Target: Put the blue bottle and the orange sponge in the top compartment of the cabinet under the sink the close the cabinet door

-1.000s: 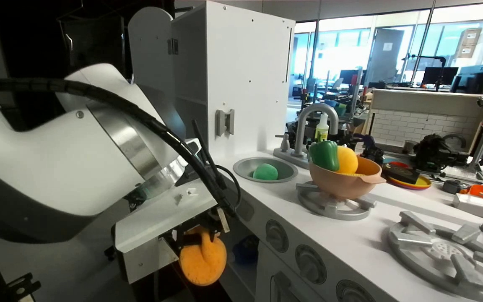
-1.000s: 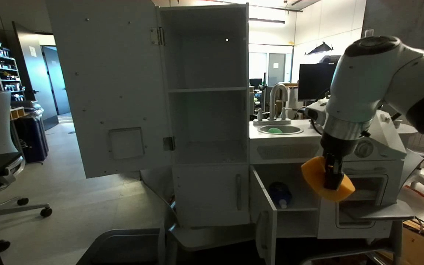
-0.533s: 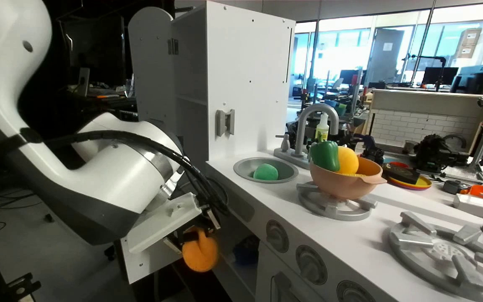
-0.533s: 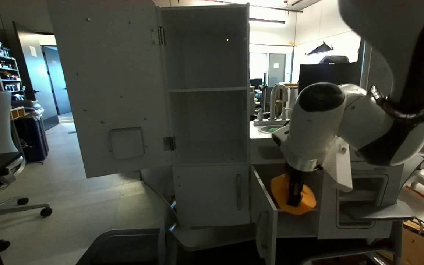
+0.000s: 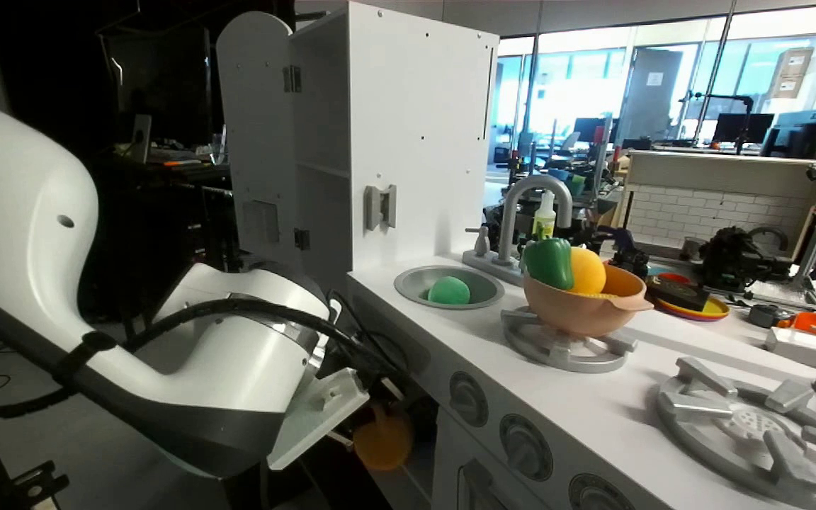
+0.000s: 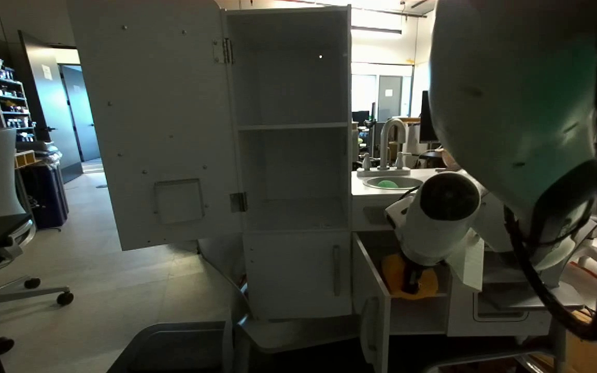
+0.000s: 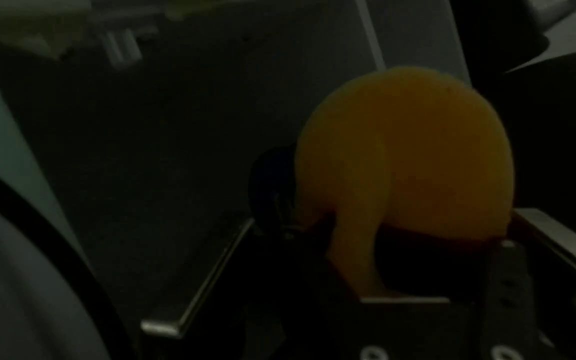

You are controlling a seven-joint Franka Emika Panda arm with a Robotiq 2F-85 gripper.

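Black gripper [image 6: 411, 285] is pinching the rounded orange foam sponge [image 7: 428, 150] at the top opening of the low boxy white cabinet [image 6: 416, 317]. Dark-blue plastic bottle [image 7: 271, 185] peeks out on its far side — overshooting could shove that, releasing too near could drop the sponge.

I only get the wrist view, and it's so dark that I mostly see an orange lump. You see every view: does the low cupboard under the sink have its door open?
Observer: Yes, in an exterior view the low cupboard door stands open.
Visitor: Lovely! Is anything in the sink?
Observer: A rounded green thing lies in it, seen in both exterior views.
Visitor: What else is on the worktop?
Observer: In an exterior view, a pinkish bowl sits on a grey stove ring.
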